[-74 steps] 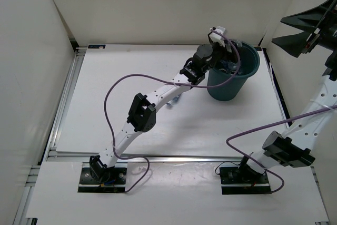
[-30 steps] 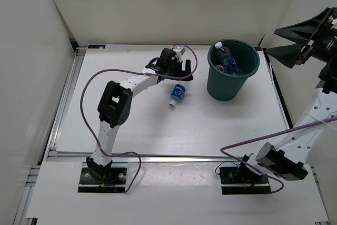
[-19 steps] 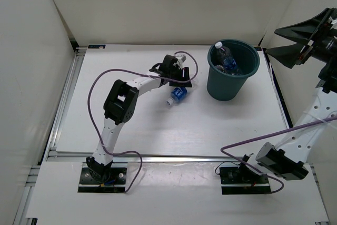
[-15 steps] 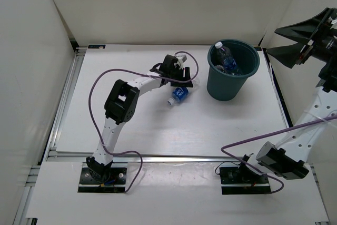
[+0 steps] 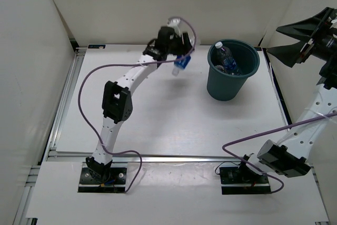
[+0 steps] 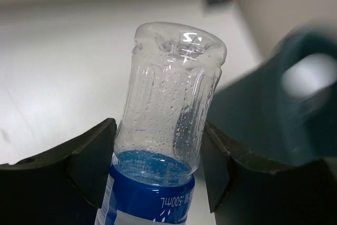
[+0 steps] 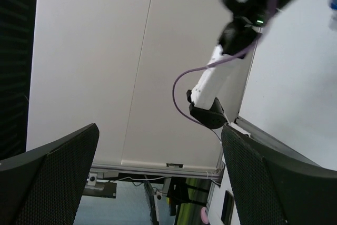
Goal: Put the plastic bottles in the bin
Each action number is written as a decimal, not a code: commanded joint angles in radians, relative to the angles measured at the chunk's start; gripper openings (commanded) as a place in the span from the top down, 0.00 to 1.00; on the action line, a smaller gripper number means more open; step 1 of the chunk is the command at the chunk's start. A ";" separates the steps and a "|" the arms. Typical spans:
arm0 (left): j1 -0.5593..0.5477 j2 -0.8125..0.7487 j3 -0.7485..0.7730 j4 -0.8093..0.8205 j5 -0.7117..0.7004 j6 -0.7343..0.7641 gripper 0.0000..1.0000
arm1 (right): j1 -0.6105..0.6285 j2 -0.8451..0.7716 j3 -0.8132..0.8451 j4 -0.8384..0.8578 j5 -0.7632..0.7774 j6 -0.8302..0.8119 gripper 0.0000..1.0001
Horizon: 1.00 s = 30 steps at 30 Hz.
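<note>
- A white counter [image 5: 158,125], boxed in by pale walls and seen from above, has two white-and-black robot arms bolted at its near edge.
- The left arm [image 5: 113,109] rises from its base at the near left. It reaches up and across toward the far middle of the counter, with a purple cable [image 5: 87,85] looping beside it.
- The left end effector [image 5: 178,51] is lifted off the counter and clenched around a small clear plastic bottle with a blue label band [image 5: 180,65].
- The bottle hangs tilted in the air, to the left of the bucket and apart from it.
- In the left wrist view, two black fingers [image 6: 92,156] press on either side of the bottle [image 6: 168,114], just beyond its blue band. Its ribbed clear base points away from the camera, and droplets cling inside.
- A dark teal round plastic bucket [image 5: 231,82] stands upright at the far right of the counter. It also shows as a blur at the right of the left wrist view [image 6: 274,109].
- Other clear plastic bottles [image 5: 226,59] lie inside the bucket. One leans with its white cap near the far-left rim.
- The right arm [image 5: 310,125] climbs along the right edge of the scene.
- The right end effector [image 5: 276,36] is held high beyond the counter's right side. It is released, with its jaws spread wide and nothing between them.
- The right wrist view shows this end effector's two dark fingers [image 7: 47,183] far apart, facing a pale wall.
</note>
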 commanded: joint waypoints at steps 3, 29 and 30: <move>0.004 -0.088 0.399 0.076 -0.105 -0.043 0.71 | -0.004 0.021 0.036 0.020 -0.234 -0.008 0.00; -0.284 0.161 0.354 0.875 -0.337 -0.165 0.73 | -0.004 0.001 0.056 0.020 -0.243 0.001 0.00; -0.285 0.170 0.354 0.875 -0.337 -0.174 0.67 | -0.004 0.001 0.056 0.020 -0.243 0.001 0.00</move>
